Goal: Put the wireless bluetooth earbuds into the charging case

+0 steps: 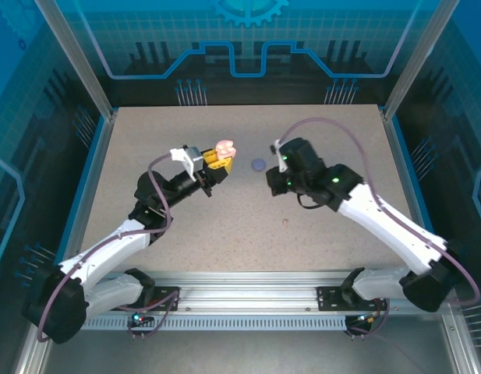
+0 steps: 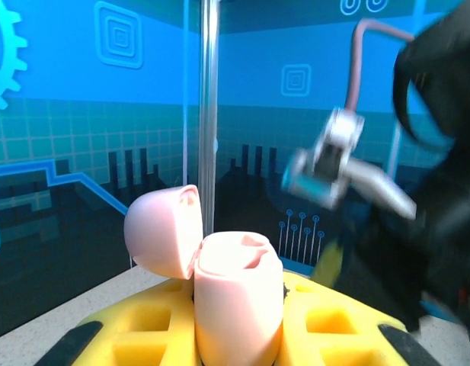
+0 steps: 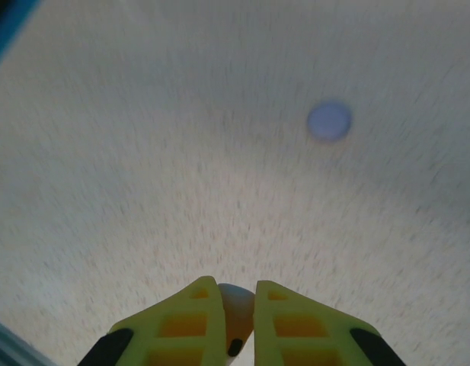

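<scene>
My left gripper (image 1: 214, 160) is raised above the table and shut on the pink charging case (image 1: 224, 147). In the left wrist view the case (image 2: 238, 305) stands upright between the yellow fingers (image 2: 143, 328). Its lid (image 2: 162, 229) is swung open to the left and the pockets on top are bare. My right gripper (image 1: 274, 178) hovers a short way to the right of the case. In the right wrist view this gripper (image 3: 237, 288) is shut on one small pale earbud (image 3: 236, 305), with a dark spot low on the bud.
A round pale purple disc (image 1: 259, 164) lies on the speckled table (image 1: 248, 226) between the two grippers, up and to the right of my right fingers (image 3: 329, 121). The right arm's dark wrist (image 2: 425, 229) looms blurred close to the case.
</scene>
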### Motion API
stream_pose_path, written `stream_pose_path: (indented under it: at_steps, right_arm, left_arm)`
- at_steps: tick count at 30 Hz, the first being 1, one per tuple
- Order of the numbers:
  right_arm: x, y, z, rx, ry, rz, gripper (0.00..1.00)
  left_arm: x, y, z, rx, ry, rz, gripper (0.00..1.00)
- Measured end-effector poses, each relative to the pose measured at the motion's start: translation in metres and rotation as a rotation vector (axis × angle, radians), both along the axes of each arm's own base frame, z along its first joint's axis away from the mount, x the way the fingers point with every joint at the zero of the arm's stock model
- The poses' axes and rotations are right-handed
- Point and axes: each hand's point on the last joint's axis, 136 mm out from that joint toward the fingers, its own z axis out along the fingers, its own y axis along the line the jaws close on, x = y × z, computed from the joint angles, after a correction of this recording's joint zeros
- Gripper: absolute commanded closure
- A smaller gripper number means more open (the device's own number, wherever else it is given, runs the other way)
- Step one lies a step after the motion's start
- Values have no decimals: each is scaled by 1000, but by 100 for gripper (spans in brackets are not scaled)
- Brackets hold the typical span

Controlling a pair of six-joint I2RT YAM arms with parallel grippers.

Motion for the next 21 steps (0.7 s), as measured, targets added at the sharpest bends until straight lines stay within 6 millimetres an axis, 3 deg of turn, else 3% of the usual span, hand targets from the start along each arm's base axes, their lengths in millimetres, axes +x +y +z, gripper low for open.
stream_pose_path:
  at_steps: [3,8,13,21]
  right_arm:
    - [4,-9,51,77,-138,-6,87]
    - [5,-6,115,167,-322,32,87]
    - [4,4,146,233,-431,91,87]
    - [-1,19,176,298,-540,181,87]
  left_arm:
    - [-2,-9,-3,19,-18,-12,100]
    - [-1,-27,-4,51,-76,-9,100]
    - [9,-39,2,48,-142,22,100]
    - [31,-53,5,14,-176,57,100]
